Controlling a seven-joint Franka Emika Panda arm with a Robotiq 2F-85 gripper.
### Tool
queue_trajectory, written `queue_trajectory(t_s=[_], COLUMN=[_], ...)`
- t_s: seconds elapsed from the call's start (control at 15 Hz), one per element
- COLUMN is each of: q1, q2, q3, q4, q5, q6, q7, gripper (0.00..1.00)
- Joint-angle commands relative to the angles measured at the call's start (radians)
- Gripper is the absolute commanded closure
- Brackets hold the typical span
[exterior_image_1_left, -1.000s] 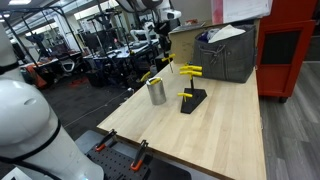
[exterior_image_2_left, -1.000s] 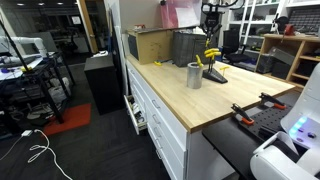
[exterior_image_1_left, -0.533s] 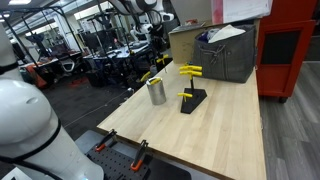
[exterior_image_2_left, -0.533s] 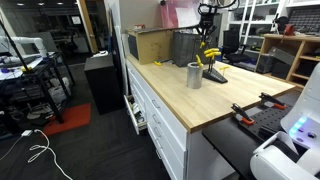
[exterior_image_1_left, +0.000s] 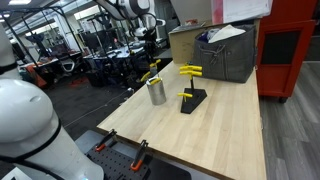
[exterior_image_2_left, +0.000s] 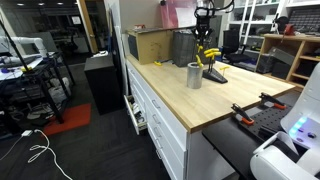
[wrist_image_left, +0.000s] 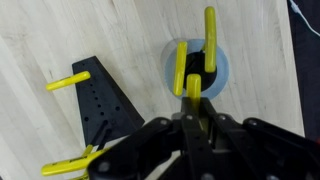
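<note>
Presently the tool (wrist_image_left: 190, 108) is closed on a yellow-handled hex key (wrist_image_left: 179, 68), whose free end hangs over the mouth of the metal cup (wrist_image_left: 222, 75) standing on the bench (wrist_image_left: 60, 30). A second hex key (wrist_image_left: 210, 30) leans inside that cup. Against the frame one second earlier, tool and hex key have shifted from nearer the black stand (exterior_image_1_left: 192, 100) to above the cup.

I work in a lab-like workshop: long wooden workbench (exterior_image_1_left: 215, 130) with drawers (exterior_image_2_left: 152, 112), clamps (exterior_image_1_left: 138, 152) on its edge, red tool cabinet (exterior_image_1_left: 290, 45), equipment racks (exterior_image_1_left: 100, 45) behind, cables (exterior_image_2_left: 40, 150) on the floor.
</note>
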Motion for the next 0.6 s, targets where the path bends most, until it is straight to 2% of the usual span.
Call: queue_trajectory(t_s=[0.0,0.27,0.53], q1=[0.007,0.012,0.019], q2=[-0.037,-0.025,0.003], q3=[0.005,0.011,0.016], q4=[-0.021,-0.013,-0.007], q5=[-0.035,-0.049,-0.047], q6=[-0.078,-0.138,-0.121], q7=[-0.027,-0.034,-0.011], gripper=[0.97,0.97,0.97])
